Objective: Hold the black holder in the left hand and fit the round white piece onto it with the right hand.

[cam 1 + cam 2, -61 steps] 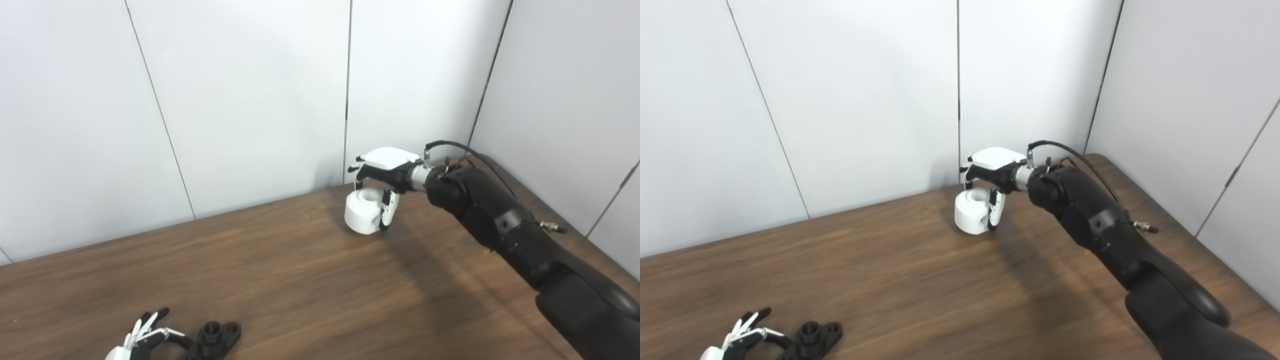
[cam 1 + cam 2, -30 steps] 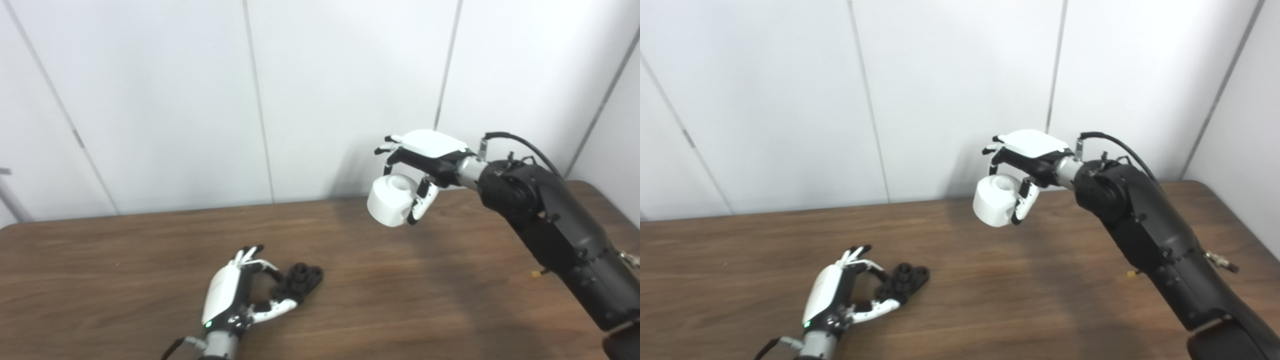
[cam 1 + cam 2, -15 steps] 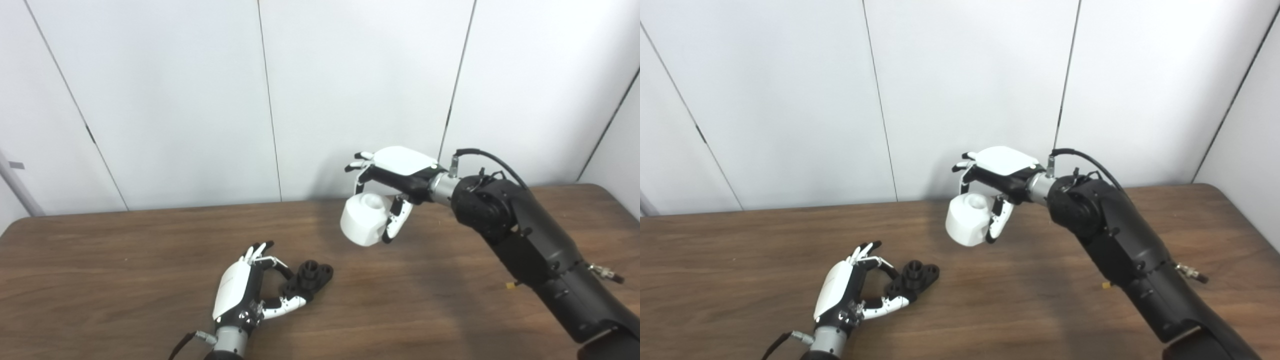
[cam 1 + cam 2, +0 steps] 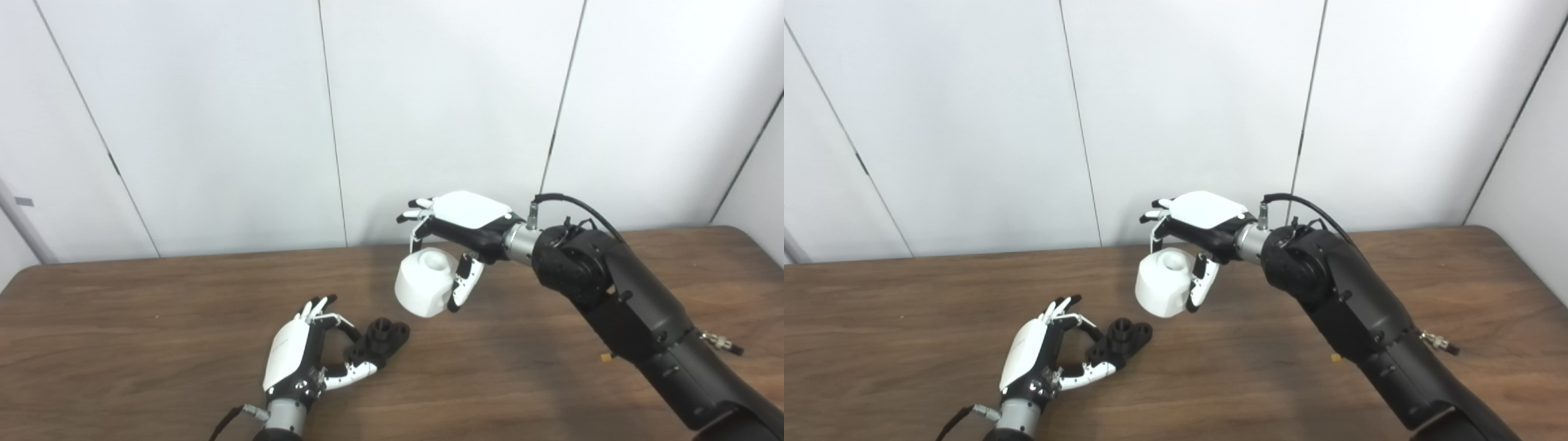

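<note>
Left hand low on the table, fingers and thumb curled around the near end of the black holder; holder lies on the wood, grip looks loose, can't tell if it's firm. Right hand grasps the white piece from above, off the table, up and right of the holder, apart from it.

Just a dark wood-grain table (brown, kinda streaky) backed by plain white wall panels with thin dark seams running top to bottom.
</note>
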You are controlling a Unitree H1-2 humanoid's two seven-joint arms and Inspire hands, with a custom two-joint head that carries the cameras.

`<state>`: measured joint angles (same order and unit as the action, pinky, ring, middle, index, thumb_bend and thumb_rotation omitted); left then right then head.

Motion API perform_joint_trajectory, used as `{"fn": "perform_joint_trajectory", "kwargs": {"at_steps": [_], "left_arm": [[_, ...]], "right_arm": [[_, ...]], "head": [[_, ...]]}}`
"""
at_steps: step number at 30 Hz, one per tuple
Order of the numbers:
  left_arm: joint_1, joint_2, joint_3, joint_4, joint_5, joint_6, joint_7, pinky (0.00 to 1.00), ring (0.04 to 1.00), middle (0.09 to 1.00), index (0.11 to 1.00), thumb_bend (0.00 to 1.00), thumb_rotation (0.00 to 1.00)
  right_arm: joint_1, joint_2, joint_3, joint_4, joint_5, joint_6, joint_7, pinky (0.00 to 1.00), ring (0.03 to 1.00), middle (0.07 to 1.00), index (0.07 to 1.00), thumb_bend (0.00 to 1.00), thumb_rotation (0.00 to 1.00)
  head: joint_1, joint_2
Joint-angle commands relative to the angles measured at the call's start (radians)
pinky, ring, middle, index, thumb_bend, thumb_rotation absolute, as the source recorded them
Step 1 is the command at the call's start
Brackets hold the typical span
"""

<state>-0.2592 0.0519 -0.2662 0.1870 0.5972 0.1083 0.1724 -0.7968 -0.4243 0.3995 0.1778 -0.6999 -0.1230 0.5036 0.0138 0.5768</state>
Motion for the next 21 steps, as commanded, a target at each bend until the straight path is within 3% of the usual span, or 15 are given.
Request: {"fn": "perform_joint_trajectory", "kwargs": {"at_steps": [1, 6, 21], "left_arm": [[0.016, -0.025, -0.026, 0.036, -0.002, 0.017, -0.025, 1.0, 1.0, 0.939, 0.48, 0.52, 0.05], [0.013, -0.023, -0.03, 0.04, 0.0, 0.021, -0.022, 1.0, 1.0, 0.938, 0.481, 0.52, 0.05], [0.022, -0.039, -0.055, 0.022, 0.008, 0.025, -0.018, 1.0, 1.0, 0.939, 0.48, 0.52, 0.05]], "right_arm": [[-0.048, 0.004, -0.012, -0.04, 0.001, 0.007, -0.011, 1.0, 1.0, 0.932, 0.477, 0.52, 0.13], [-0.053, 0.014, -0.012, -0.056, 0.001, 0.022, 0.005, 1.0, 1.0, 0.929, 0.478, 0.52, 0.13], [-0.046, 0.034, 0.007, -0.039, 0.0, -0.021, -0.012, 0.98, 1.0, 0.92, 0.477, 0.52, 0.13]], "head": [[-0.001, -0.001], [0.0, -0.002], [0.034, 0.011]]}}
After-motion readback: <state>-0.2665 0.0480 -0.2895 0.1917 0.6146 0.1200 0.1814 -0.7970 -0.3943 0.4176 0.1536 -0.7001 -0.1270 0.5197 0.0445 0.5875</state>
